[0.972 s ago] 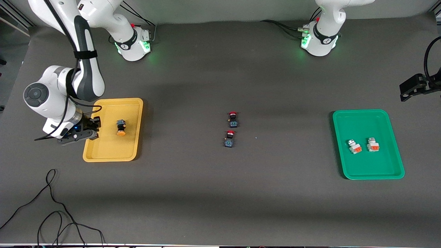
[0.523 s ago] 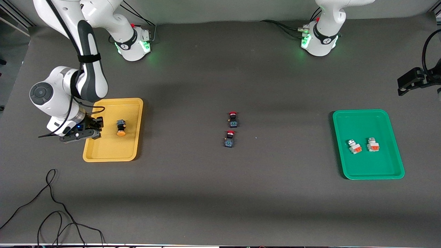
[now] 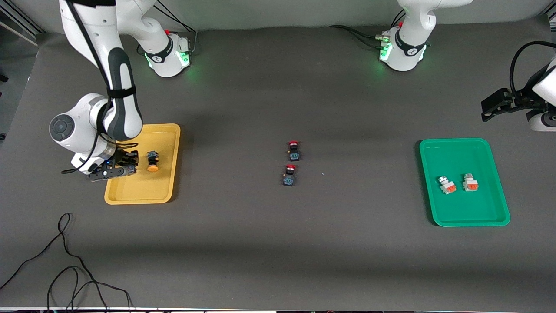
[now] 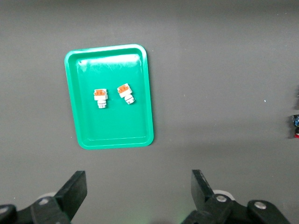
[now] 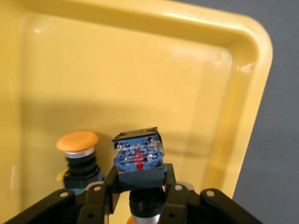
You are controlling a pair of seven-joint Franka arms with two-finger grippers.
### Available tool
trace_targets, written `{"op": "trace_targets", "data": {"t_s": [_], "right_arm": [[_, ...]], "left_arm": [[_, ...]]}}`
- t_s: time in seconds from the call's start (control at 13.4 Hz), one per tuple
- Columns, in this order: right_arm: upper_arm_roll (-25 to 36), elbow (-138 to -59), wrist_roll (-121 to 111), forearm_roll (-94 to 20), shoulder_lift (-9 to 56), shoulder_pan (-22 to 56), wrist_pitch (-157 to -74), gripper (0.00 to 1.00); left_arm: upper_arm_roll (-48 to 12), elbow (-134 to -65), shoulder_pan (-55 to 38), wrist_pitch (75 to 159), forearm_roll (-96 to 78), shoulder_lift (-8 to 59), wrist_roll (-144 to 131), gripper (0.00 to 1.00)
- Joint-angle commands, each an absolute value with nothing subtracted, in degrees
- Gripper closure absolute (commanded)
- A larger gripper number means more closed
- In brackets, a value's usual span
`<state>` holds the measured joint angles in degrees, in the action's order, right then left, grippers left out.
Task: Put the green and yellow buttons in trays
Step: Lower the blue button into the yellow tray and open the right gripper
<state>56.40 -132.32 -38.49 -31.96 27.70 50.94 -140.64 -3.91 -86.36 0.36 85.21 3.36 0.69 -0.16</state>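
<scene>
One switch with a blue-black body (image 5: 138,156) is gripped tight by the right gripper (image 5: 140,179) over the yellow tray (image 3: 167,134), which is set toward the right arm's end from the two red-capped switches (image 3: 294,151), and a round orange-yellow capped switch (image 3: 152,161) is seen lying in that tray. Toward the left arm's end from the red-capped switches, two white switches with orange blocks (image 3: 447,185) are laid side by side in the green tray (image 3: 434,191). The left gripper (image 4: 138,186) is held wide open and empty above the dark grey table (image 3: 278,243) by that tray, and black cables (image 3: 65,269) are seen at the table's edge.
</scene>
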Motion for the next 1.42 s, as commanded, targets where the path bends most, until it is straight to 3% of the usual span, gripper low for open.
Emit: {"op": "trace_targets", "data": {"t_s": [0.0, 0.3, 0.37, 0.45, 0.52, 0.6, 0.97, 1.35], "right_arm": [[53.18, -130.70, -43.24, -35.06, 29.70, 46.06, -141.33, 1.00], [52.82, -130.52, -43.33, -37.78, 30.84, 46.05, -141.33, 1.00], [52.74, -129.91, -43.24, -37.88, 31.63, 46.05, -141.15, 0.88], [52.47, -129.64, -43.24, -37.88, 31.99, 46.05, -141.07, 0.50], [52.47, -129.55, -43.24, -37.88, 31.99, 46.05, -141.06, 0.27], [52.47, -129.64, -43.24, -37.88, 31.99, 46.05, -141.06, 0.18], [53.26, -128.06, -42.98, -37.62, 28.41, 46.23, -138.45, 0.13], [62.65, -114.12, -41.57, -34.02, 26.46, 47.37, -116.77, 0.13]], "left_arm": [[-3.52, -88.59, 0.09, 86.66, 2.99, -0.97, -1.14, 0.01], [-3.43, -88.42, -0.09, 86.75, 3.16, -0.79, -1.14, 0.01], [-3.43, -88.42, 0.00, 86.75, 3.08, -0.79, -1.14, 0.01], [-3.43, -88.42, 0.09, 86.75, 2.90, -0.79, -1.23, 0.01], [-3.51, -88.59, 0.26, 86.66, 1.86, -0.79, -1.23, 0.01], [-3.43, -88.68, 0.52, 86.66, 0.28, -0.70, -1.23, 0.01], [-3.34, -88.59, 0.44, 86.84, -0.35, 0.09, -1.41, 0.01], [-3.34, -88.68, 0.44, 87.19, -0.09, 1.23, -1.49, 0.01]]}}
